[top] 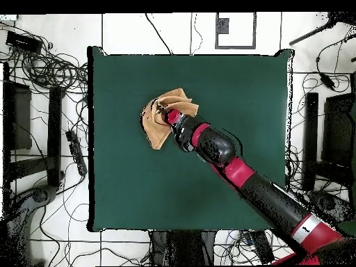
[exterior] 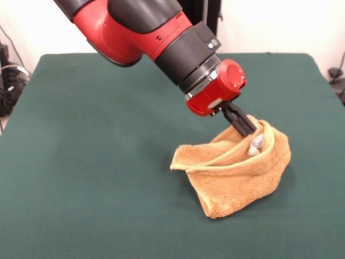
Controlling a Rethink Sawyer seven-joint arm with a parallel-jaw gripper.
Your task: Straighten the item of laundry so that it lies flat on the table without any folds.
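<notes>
The end effector (exterior: 252, 141) reaches down at a slant into the raised folds of the towel (exterior: 232, 175), its dark fingers (exterior: 240, 121) pinching an upper layer of cloth near the towel's 1 o'clock corner in the front view. From that grip the rest of the towel falls away toward 7 and 8 o'clock, bunched into a pouch: a rolled hem runs across its middle, one loose corner juts toward 9 o'clock, and the lowest fold rests on the bench (exterior: 86, 178). In the overhead view the heap lies left of the bench's centre, with the arm coming in from about 4 o'clock. The towel's long axis runs from the grip down-left, so a spreading pull would likely go away from that grounded fold.
</notes>
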